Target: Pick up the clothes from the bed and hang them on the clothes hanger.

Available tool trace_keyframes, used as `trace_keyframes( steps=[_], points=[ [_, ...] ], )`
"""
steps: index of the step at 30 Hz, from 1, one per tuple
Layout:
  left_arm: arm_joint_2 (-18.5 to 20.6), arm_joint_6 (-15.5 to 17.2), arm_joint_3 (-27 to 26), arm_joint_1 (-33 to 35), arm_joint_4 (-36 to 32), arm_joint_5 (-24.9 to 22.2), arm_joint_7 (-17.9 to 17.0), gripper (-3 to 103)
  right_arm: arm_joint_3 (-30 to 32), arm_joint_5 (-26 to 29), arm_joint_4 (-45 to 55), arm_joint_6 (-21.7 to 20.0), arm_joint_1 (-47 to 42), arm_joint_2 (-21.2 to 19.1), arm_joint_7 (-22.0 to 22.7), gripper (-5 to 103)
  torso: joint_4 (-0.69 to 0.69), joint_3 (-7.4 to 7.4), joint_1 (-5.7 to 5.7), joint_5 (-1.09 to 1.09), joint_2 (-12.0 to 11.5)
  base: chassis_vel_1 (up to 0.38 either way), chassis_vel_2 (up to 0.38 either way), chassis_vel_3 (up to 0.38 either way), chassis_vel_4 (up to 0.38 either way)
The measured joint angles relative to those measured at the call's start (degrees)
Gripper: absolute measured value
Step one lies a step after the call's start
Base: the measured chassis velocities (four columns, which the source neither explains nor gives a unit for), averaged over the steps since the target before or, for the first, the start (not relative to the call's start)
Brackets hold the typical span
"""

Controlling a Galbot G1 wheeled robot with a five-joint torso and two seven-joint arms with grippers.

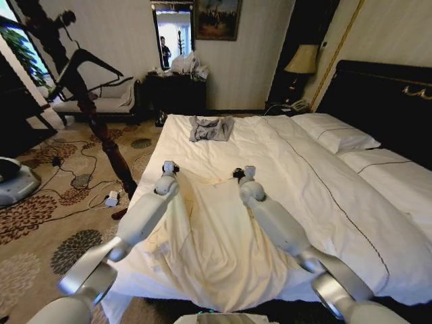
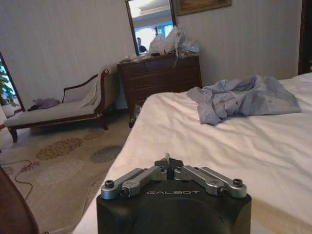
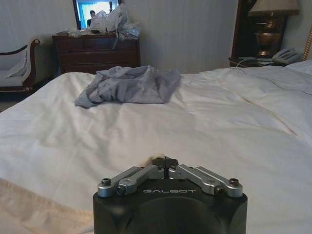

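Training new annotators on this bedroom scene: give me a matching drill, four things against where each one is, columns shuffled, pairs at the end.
Things:
1. cream shirt
2. grey garment
3. white pillows
4. left gripper

Places:
A. against the black headboard
B. crumpled on the bed, far side from the robot
C. spread over the bed's near edge
D. at the shirt's top edge, on the side toward the coat stand

Pairs: 1-C, 2-B, 3-A, 4-D

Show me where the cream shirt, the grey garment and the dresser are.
cream shirt (image 1: 216, 243), head view, on its broad middle panel between the arms.
grey garment (image 3: 129, 85), right wrist view, on the crumpled centre of the heap.
dresser (image 2: 161, 78), left wrist view, on its drawer front.
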Motion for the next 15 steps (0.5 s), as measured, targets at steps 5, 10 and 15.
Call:
trace_keyframes(
  steps=[5, 10, 15],
  points=[
    [-2.8, -0.42, 0.5, -2.41, 5.87, 0.92, 0.57, 1, 0.25, -3.07, -6.58, 1.41, 1.29, 2.67, -1.12, 0, -0.01, 0.0, -0.01, 0.0, 0.0, 0.0, 0.0, 0.0, 0.0],
    [-6.27, -0.88, 0.79, -3.2, 10.6, 1.96, 1.67, 1, 1.0, -5.49, -10.82, 2.67, 0.68, 3.5, -2.04, 0, -0.07, 0.0, 0.0, 0.01, 0.0, 0.0, 0.0, 0.0, 0.0],
    [-5.03, 0.33, 1.87, -1.12, 8.28, -1.18, 2.2, 3, 0.78, -4.86, -10.51, 2.74, -0.25, 2.75, -2.66, 0, -0.02, -0.01, -0.01, 0.0, 0.0, 0.0, 0.0, 0.0, 0.0]
  ],
)
